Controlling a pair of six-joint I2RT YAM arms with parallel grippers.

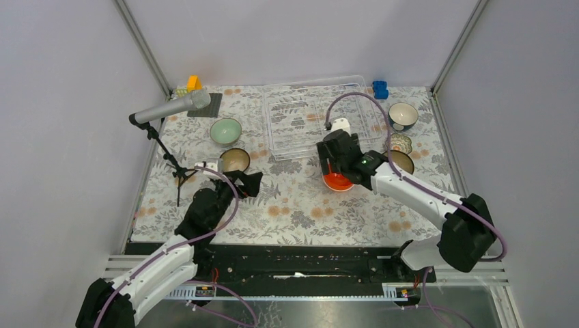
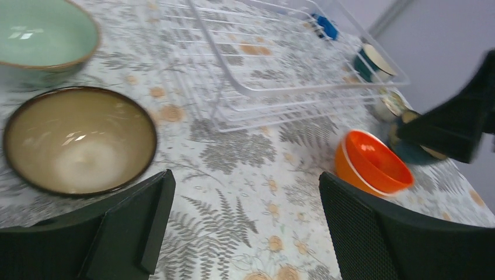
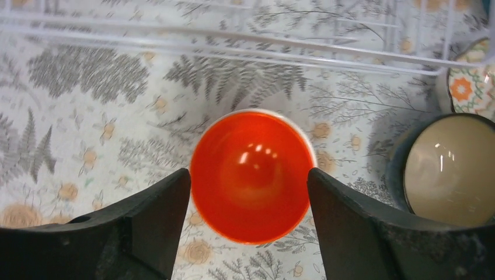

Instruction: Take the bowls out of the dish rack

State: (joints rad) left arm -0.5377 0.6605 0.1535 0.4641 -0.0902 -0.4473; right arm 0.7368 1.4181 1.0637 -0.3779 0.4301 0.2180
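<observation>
1. Six bowls counted from above, all out on the worktop (image 1: 300, 205); none visible inside the dish rack (image 1: 300, 116). Left of the rack, mint green bowl (image 1: 225, 131) and tan bowl (image 1: 234, 160); right of it, teal bowl (image 1: 403, 116), patterned bowl (image 1: 401, 143) and dark bowl (image 1: 401, 162); just in front, orange bowl (image 1: 339, 183) under the right claw (image 1: 336, 171). Beside the tan bowl, left claw (image 1: 247, 183).
2. From the left wrist: left claw spread fully wide, holding nothing, only patterned worktop between its fingers. Tan bowl just beyond one finger, mint green bowl behind that.
3. From the right wrist: right claw parted wide, both fingers well above the orange bowl's rim, no grip on it as far as can be judged. Bowl upright on the worktop, near the rack's front wires, dark bowl close alongside.
4. Step in hand, by judgement: retreat from the orange bowl, probably the last of the unloading. Next move: a further move of the right claw away from the bowl, no nudging of the dark bowl, then a look over the rack for anything left
</observation>
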